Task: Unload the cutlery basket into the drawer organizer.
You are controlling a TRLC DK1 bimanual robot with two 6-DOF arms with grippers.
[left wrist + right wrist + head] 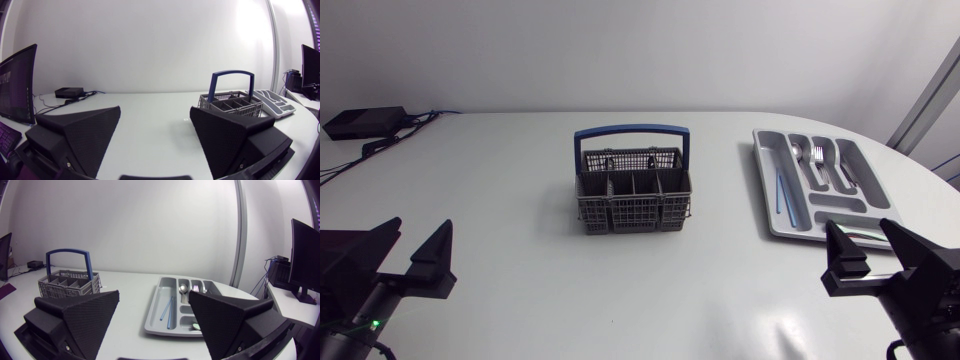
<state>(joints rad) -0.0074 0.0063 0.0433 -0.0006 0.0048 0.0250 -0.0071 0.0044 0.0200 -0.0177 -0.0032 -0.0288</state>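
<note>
Cutlery basket (pixel 633 213) centred on surface (pixel 490 170); drawer organizer (pixel 763 180) by right edge.
Left end effector (pixel 420 226), right end effector (pixel 860 228) at near corners: wide open, empty.

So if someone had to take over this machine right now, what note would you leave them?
Left hand: open, empty, on its own side, well apart from the basket.
Right hand: open, empty, just short of the organizer.
Grey plastic cutlery basket with a blue handle: mid-table, upright; no cutlery shows in it.
Light grey drawer organizer: to the basket's right, holding a metal spoon, a metal fork and two thin blue sticks.
Done: unloading looks finished.
Left: probably only a check of the basket's compartments.
</note>
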